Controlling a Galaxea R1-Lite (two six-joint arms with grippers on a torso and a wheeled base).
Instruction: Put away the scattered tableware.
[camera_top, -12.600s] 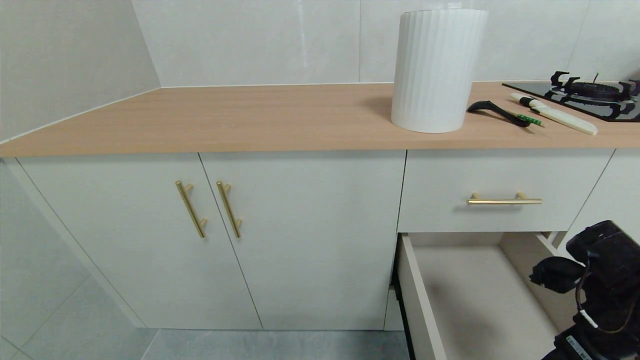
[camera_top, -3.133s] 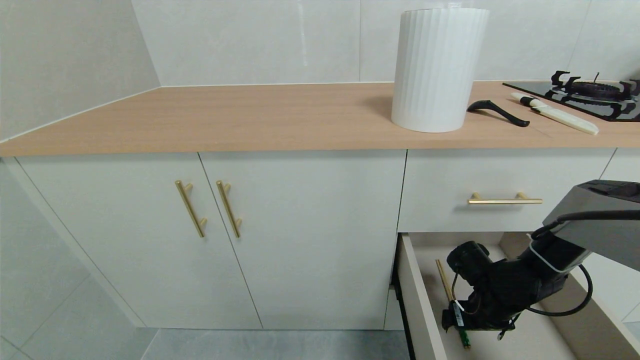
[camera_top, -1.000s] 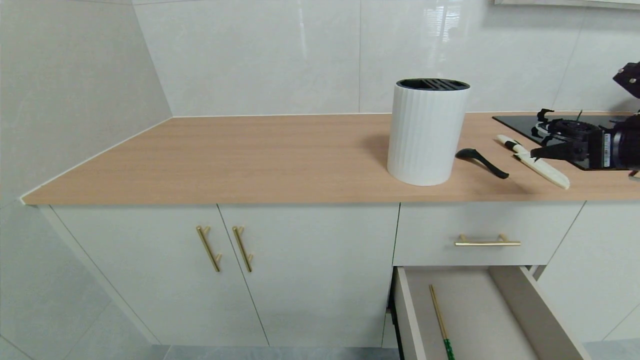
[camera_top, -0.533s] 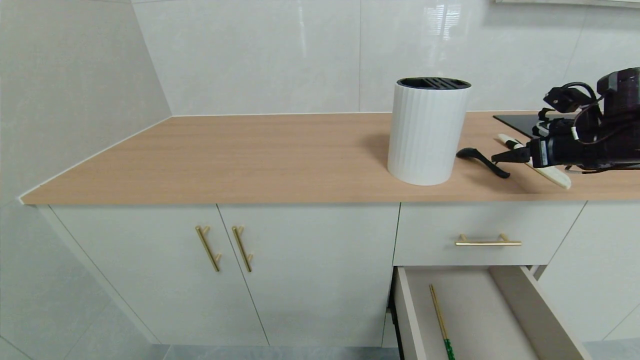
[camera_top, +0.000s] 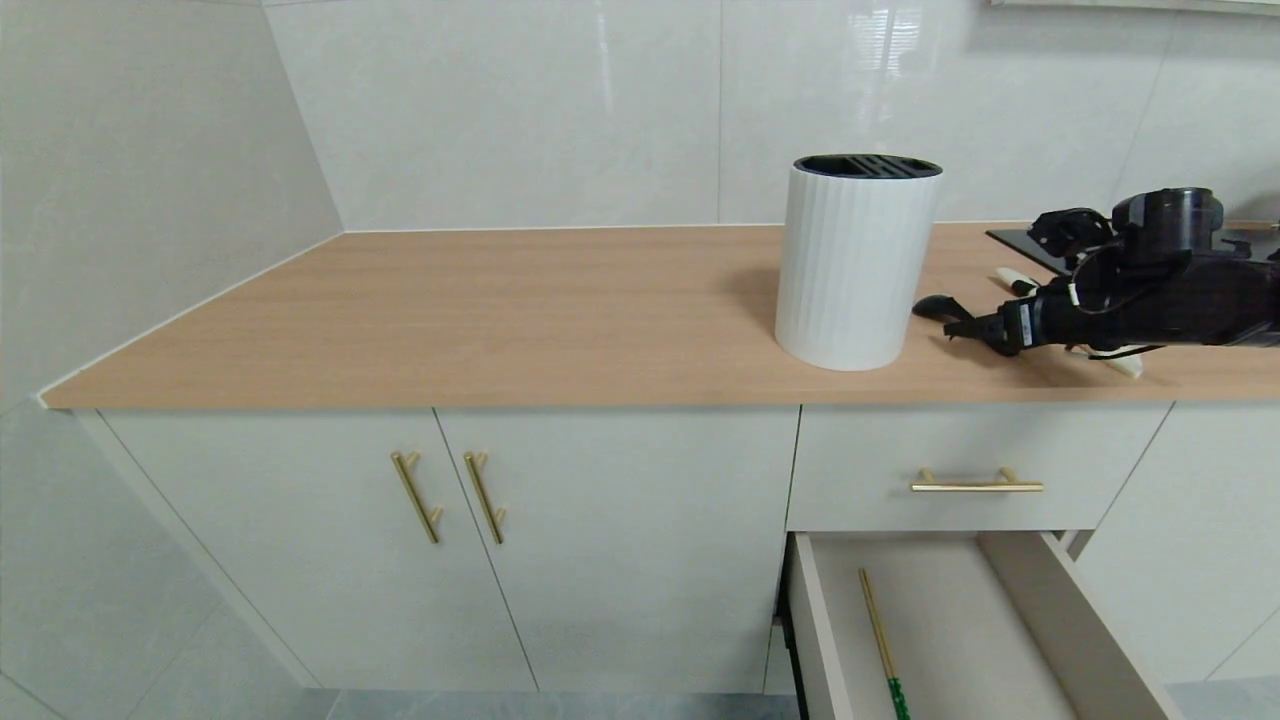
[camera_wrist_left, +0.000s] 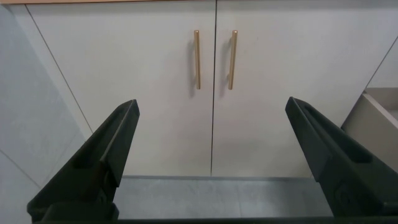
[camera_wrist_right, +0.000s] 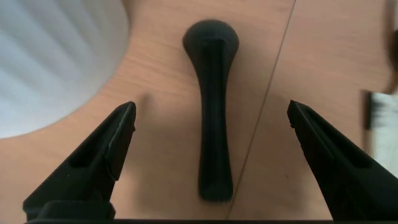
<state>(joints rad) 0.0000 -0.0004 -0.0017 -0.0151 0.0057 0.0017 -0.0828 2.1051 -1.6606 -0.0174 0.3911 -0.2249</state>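
- Pale wall tiles (camera_top: 500, 110) back a wooden counter (camera_top: 450, 310) that runs the width of your head view, above white cabinet fronts.
- At left, two cabinet doors (camera_top: 300, 540) stand shut, their gold bar handles (camera_top: 415, 495) side by side at the seam.
- Your left claw (camera_wrist_left: 211, 118) hangs low in front of those doors, facing them. Its fingers (camera_wrist_left: 106, 155) are spread wide and hold nothing.
- Right of centre, a white ribbed holder (camera_top: 855, 265) with a black slotted top stands upright on the counter.
- Just beside the holder's right flank lies the black spoon (camera_top: 930, 304), flat on the wood, its rounded end nearest the holder.
- Your right claw (camera_top: 962, 328) sits low over the spoon's handle, pointing toward the holder. In the right wrist view the spoon (camera_wrist_right: 211, 112) lies lengthwise in the gap and both fingers (camera_wrist_right: 106, 155) stand clear of it: wide open, gripping nothing.
- Behind the right arm a white knife (camera_top: 1122, 364) lies on the counter, largely hidden, its tip showing near the front edge.
- At far right, the corner of a black glass hob (camera_top: 1010, 238) is set into the counter.
- Below the holder and spoon, a closed drawer (camera_top: 880, 450) carries a gold handle. Under it the open drawer (camera_top: 812, 620) is pulled out, and you can see chopsticks (camera_top: 876, 625) with green ends lying on its floor, close along the left wall.
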